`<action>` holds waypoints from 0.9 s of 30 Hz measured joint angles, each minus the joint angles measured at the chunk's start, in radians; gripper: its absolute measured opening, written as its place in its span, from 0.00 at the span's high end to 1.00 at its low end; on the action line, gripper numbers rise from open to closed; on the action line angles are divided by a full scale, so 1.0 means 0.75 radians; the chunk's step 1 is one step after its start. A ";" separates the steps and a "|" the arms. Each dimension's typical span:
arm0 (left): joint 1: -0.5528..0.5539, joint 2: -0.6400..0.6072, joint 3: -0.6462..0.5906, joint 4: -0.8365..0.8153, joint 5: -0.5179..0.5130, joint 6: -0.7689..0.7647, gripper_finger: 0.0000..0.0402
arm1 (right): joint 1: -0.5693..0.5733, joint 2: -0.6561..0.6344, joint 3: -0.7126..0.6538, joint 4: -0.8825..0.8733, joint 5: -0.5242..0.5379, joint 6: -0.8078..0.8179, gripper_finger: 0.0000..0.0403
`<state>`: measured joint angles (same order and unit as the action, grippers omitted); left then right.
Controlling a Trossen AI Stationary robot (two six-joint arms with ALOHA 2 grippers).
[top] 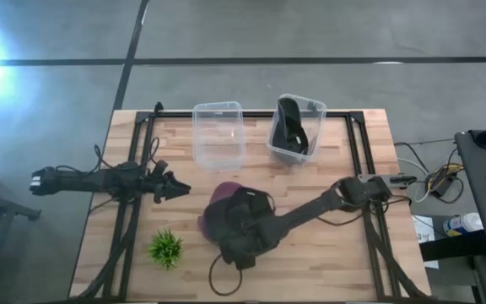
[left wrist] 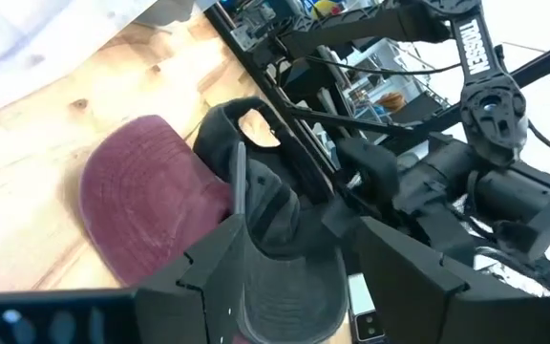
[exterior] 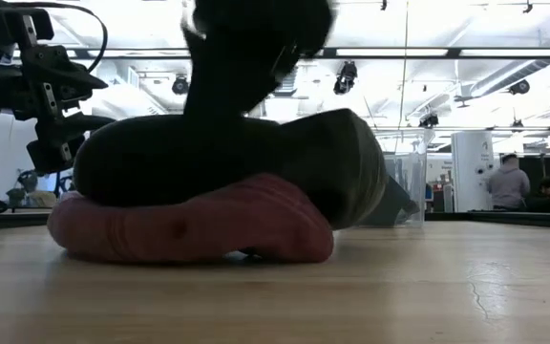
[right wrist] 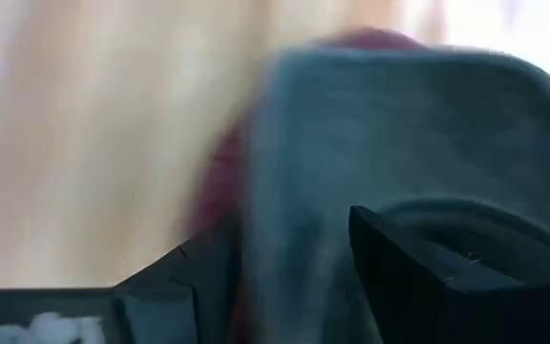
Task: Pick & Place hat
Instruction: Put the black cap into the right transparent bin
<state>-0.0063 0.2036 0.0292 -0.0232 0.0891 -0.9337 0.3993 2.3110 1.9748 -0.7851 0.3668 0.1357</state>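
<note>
A dark grey hat [top: 226, 230] [exterior: 160, 158] [left wrist: 267, 205] lies on top of a maroon hat [top: 223, 196] [exterior: 189, 229] [left wrist: 151, 191], which rests on the wooden table near its middle. My right gripper [top: 243, 226] [right wrist: 294, 244] reaches in from the table's right and stands down on the dark hat, its fingers on grey cloth. My left gripper [top: 180, 188] [left wrist: 299, 229] hovers open to the left of both hats, pointing at them and touching nothing. Another dark hat [top: 292, 125] sits in a clear bin at the far edge. My right gripper has the dark hat's grey cloth [right wrist: 294, 172] between its two fingers, coming slanting down from the table's right. Which part of the hat this is, I cannot tell; the gripper hides it from above. The hat still lies on the maroon hat.
Two clear bins stand at the far edge: one without a hat [top: 218, 133], one holding the dark hat [top: 313, 139]. A small green plant [top: 165, 248] sits near the front left. A dark loop [top: 219, 277] of cable hangs from my right gripper. People stand in the room beyond [exterior: 509, 182].
</note>
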 joint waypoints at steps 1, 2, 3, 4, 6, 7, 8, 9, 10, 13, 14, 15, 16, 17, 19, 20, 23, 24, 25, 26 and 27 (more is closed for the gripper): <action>0.000 0.000 0.000 0.000 0.000 0.000 0.52 | -0.009 0.003 -0.001 -0.003 0.050 0.041 0.55; 0.000 0.001 0.000 0.000 0.000 -0.001 0.52 | -0.018 0.003 -0.002 -0.003 0.090 0.089 0.56; 0.000 0.001 0.000 0.001 0.000 -0.001 0.52 | -0.030 0.003 -0.002 -0.006 0.103 0.151 0.58; 0.000 0.002 0.000 0.001 0.000 -0.002 0.52 | -0.042 -0.004 -0.001 -0.012 0.104 0.225 0.60; 0.000 0.003 0.000 0.001 0.001 -0.003 0.52 | -0.057 -0.014 -0.001 -0.037 0.105 0.361 0.67; 0.000 0.003 0.000 0.002 0.001 -0.004 0.52 | -0.060 -0.022 -0.001 -0.046 0.106 0.407 0.71; 0.000 0.003 -0.001 0.003 0.001 -0.004 0.52 | -0.060 -0.031 -0.001 -0.053 0.109 0.438 0.76; 0.000 0.003 -0.002 0.006 0.001 -0.004 0.52 | -0.058 -0.039 -0.001 -0.055 0.113 0.464 0.81; 0.000 0.003 -0.002 0.006 0.001 -0.008 0.52 | -0.056 -0.053 -0.001 -0.054 0.113 0.493 0.86; 0.000 0.004 -0.002 0.008 0.001 -0.023 0.52 | -0.032 -0.113 -0.001 -0.057 0.114 0.593 0.95; 0.000 0.004 -0.002 0.008 -0.001 -0.037 0.52 | -0.023 -0.138 -0.001 -0.057 0.115 0.635 0.96; 0.000 0.004 -0.002 0.008 -0.001 -0.048 0.52 | -0.011 -0.167 -0.001 -0.059 0.129 0.674 0.96; 0.000 0.004 -0.002 0.008 -0.002 -0.061 0.52 | 0.005 -0.198 -0.001 -0.066 0.167 0.716 0.96; -0.001 0.004 -0.002 0.008 -0.002 -0.073 0.52 | 0.025 -0.233 -0.001 -0.083 0.233 0.761 0.96; 0.000 0.004 -0.002 0.009 -0.002 -0.090 0.52 | 0.071 -0.306 -0.001 -0.150 0.420 0.875 0.96; 0.000 0.004 -0.002 0.009 -0.002 -0.102 0.52 | 0.093 -0.353 -0.001 -0.197 0.519 0.946 0.96; 0.000 0.005 -0.003 0.015 -0.003 -0.142 0.52 | 0.142 -0.480 -0.001 -0.400 0.805 1.244 0.96; 0.000 0.004 -0.004 0.017 -0.007 -0.150 0.52 | 0.153 -0.516 -0.001 -0.474 0.897 1.350 0.96; 0.000 0.005 -0.004 0.018 -0.008 -0.156 0.52 | 0.160 -0.552 -0.001 -0.542 0.980 1.436 0.96; 0.000 0.005 -0.004 0.020 -0.010 -0.160 0.52 | 0.167 -0.583 -0.002 -0.607 1.067 1.507 0.96; 0.000 0.005 -0.005 0.021 -0.015 -0.162 0.52 | 0.167 -0.611 -0.002 -0.648 1.142 1.549 0.96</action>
<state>-0.0065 0.2073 0.0257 -0.0071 0.0778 -1.0549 0.5244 1.8525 1.9736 -1.2709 1.2235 1.2974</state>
